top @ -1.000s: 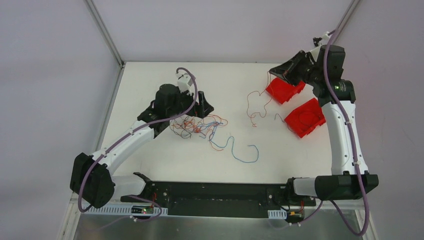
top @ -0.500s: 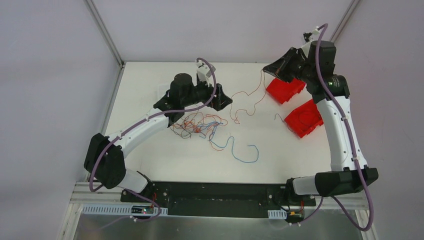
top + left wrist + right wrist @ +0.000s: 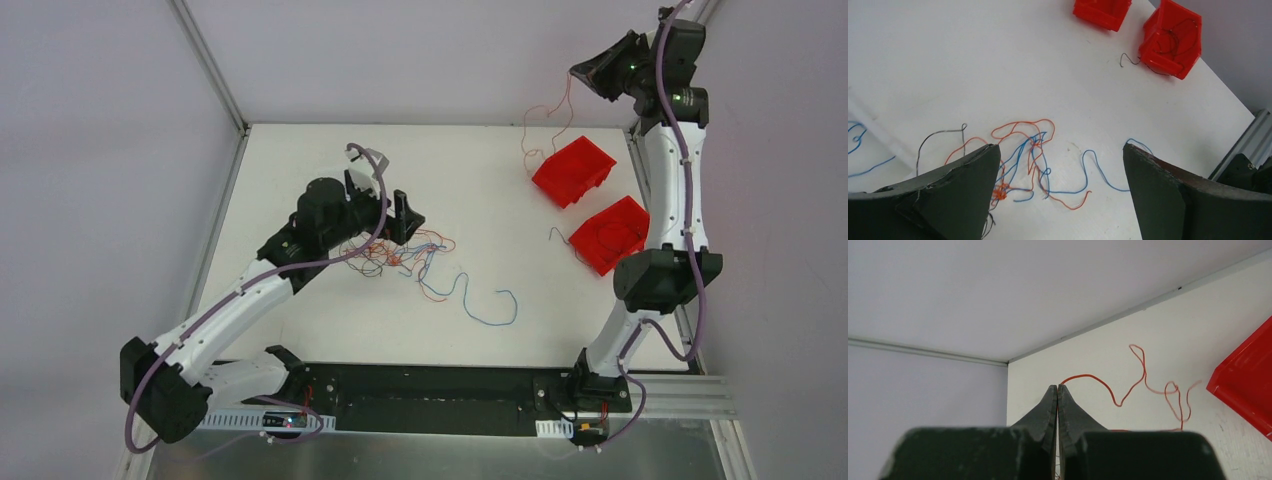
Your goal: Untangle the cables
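Observation:
A bunch of thin orange, blue and black cables [image 3: 395,255] lies mid-table, with a loose blue strand [image 3: 490,305] trailing right. My left gripper [image 3: 408,212] is open and empty well above the bunch; in the left wrist view its jaws stand wide apart over the orange and blue strands [image 3: 1033,150]. My right gripper [image 3: 580,72] is raised high at the back right, shut on a red cable [image 3: 540,125] that hangs down beside the rear bin. In the right wrist view the red cable [image 3: 1128,385] runs out from the shut gripper [image 3: 1057,387].
Two red bins stand at the right: the rear one [image 3: 572,170] and the nearer one [image 3: 610,235], which holds thin wires. A dark strand [image 3: 555,236] lies beside the nearer bin. Both bins [image 3: 1173,37] show in the left wrist view. Walls enclose the table's back and sides.
My right arm has lifted up and back with the red cable, pulling it off the table. My left gripper swung toward the back, then returned down over the bunch.

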`<act>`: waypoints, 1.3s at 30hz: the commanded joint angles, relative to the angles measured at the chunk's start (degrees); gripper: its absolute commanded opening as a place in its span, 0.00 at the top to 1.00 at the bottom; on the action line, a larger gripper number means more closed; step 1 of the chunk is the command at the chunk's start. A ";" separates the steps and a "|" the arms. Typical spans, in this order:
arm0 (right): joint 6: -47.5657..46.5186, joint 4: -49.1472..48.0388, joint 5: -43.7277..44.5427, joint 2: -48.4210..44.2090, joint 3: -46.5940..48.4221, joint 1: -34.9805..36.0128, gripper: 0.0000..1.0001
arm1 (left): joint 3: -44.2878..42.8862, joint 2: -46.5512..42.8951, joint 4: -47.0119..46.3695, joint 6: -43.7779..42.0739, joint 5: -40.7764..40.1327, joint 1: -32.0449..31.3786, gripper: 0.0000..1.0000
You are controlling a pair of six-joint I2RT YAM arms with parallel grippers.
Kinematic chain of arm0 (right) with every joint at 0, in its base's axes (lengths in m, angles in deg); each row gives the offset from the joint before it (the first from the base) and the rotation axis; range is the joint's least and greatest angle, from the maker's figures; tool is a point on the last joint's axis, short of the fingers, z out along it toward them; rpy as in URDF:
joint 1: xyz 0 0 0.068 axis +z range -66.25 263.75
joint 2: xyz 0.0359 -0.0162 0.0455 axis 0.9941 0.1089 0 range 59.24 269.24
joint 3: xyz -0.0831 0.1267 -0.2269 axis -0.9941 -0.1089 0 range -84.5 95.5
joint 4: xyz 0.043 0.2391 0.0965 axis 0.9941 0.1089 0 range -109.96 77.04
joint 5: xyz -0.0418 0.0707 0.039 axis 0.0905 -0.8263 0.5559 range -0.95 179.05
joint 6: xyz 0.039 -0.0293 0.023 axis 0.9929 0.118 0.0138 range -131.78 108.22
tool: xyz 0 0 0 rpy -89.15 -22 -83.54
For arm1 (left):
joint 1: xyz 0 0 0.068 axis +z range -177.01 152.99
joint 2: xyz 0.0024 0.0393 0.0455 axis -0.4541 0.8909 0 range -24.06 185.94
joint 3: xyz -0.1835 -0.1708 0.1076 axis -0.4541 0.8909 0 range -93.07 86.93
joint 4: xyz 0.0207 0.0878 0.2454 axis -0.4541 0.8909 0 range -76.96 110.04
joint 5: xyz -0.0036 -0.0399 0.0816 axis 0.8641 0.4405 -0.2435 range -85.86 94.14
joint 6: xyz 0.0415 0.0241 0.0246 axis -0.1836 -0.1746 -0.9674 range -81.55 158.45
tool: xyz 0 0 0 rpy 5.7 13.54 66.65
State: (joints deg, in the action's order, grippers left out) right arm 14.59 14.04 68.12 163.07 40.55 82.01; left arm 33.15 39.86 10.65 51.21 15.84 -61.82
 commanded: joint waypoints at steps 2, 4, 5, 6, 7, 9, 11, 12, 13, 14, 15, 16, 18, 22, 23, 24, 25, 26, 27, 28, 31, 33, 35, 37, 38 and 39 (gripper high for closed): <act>5.29 -4.77 -2.76 4.13 6.81 -3.94 1.00 | 4.82 -8.53 6.74 0.30 -10.41 0.09 0.03; 7.18 -7.16 -3.37 5.37 6.69 -5.05 1.00 | 5.89 -10.23 7.52 0.35 -11.38 0.09 0.03; 7.57 -8.04 -3.60 6.07 6.77 -5.44 1.00 | 6.09 -10.63 8.01 0.27 -11.40 0.09 0.03; 8.17 -8.90 -3.78 6.64 6.98 -5.87 1.00 | 6.21 -10.75 8.54 -0.17 -12.47 0.08 0.03; 8.76 -9.67 -4.03 7.23 7.22 -6.29 1.00 | 5.93 -10.68 9.34 -0.88 -12.73 0.07 0.02; 9.92 -11.19 -4.83 8.28 8.05 -6.94 1.00 | 4.97 -9.94 11.27 -1.83 -13.63 0.08 0.02; 10.91 -12.64 -5.28 9.21 8.63 -7.57 1.00 | 4.24 -9.16 12.57 -2.21 -14.47 0.09 0.02; 11.20 -13.01 -5.20 9.54 8.99 -7.84 1.00 | 4.11 -8.96 12.66 -2.34 -14.70 0.09 0.02; 11.36 -13.32 -5.11 9.81 9.29 -8.11 1.00 | 4.03 -8.70 12.66 -2.26 -14.88 0.09 0.01; 11.61 -13.72 -5.01 9.99 9.45 -8.40 1.00 | 3.88 -8.41 12.61 -2.21 -15.17 0.09 0.01; 11.83 -14.08 -4.92 10.21 9.61 -8.71 1.00 | 3.67 -8.01 12.59 -2.21 -15.22 0.09 0.01; 12.09 -14.32 -4.87 10.34 9.72 -9.20 1.00 | 3.41 -7.56 12.57 -2.18 -15.32 0.09 0.01; 12.35 -14.88 -4.82 10.50 9.68 -9.86 1.00 | 2.74 -6.64 12.57 -2.21 -15.38 0.05 0.01; 12.54 -15.43 -4.45 10.48 9.69 -11.17 1.00 | 1.67 -5.06 12.59 -2.21 -15.31 0.05 0.01; 12.64 -15.57 -4.47 10.41 9.63 -11.51 1.00 | 1.41 -4.89 12.54 -2.16 -15.25 0.08 0.01; 12.86 -15.65 -4.34 10.42 9.60 -11.78 1.00 | 1.28 -4.68 12.58 -2.07 -15.25 0.09 0.01; 12.99 -15.81 -4.29 10.43 9.59 -12.10 1.00 | 1.15 -4.60 12.54 -2.07 -15.25 0.05 0.01; 13.24 -16.01 -4.30 10.43 9.59 -12.32 1.00 | 1.01 -4.52 12.58 -2.01 -15.28 0.08 0.01; 13.54 -16.31 -4.27 10.43 9.53 -12.63 1.00 | 0.90 -4.43 12.52 -1.95 -15.23 0.09 0.01; 13.80 -16.82 -4.56 10.43 9.51 -12.91 1.00 | 0.75 -4.37 12.56 -1.88 -15.29 0.09 0.01; 15.11 -18.79 -5.37 10.75 9.69 -13.79 1.00 | 0.84 -4.48 12.59 -1.54 -15.25 0.09 0.01; 15.83 -18.88 -5.46 11.22 10.77 -14.47 1.00 | 0.91 -4.39 12.54 -1.54 -15.20 0.10 0.01; 16.68 -18.89 -5.56 11.68 11.87 -15.27 1.00 | 0.93 -4.21 12.58 -1.55 -15.22 0.06 0.01; 17.31 -19.31 -6.09 12.00 12.48 -15.99 1.00 | 0.77 -3.95 12.54 -1.46 -15.08 0.09 0.01; 17.47 -20.00 -6.58 11.90 12.41 -16.36 1.00 | 0.64 -3.80 12.58 -1.50 -15.01 0.09 0.01; 17.52 -20.08 -6.77 11.91 12.55 -16.56 1.00 | 0.49 -3.74 12.59 -1.50 -15.03 0.09 0.01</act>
State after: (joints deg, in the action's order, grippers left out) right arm 30.07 -1.74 63.62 175.22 49.97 66.95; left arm 36.19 35.70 23.30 49.74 1.96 -61.82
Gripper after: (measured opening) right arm 0.005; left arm 0.990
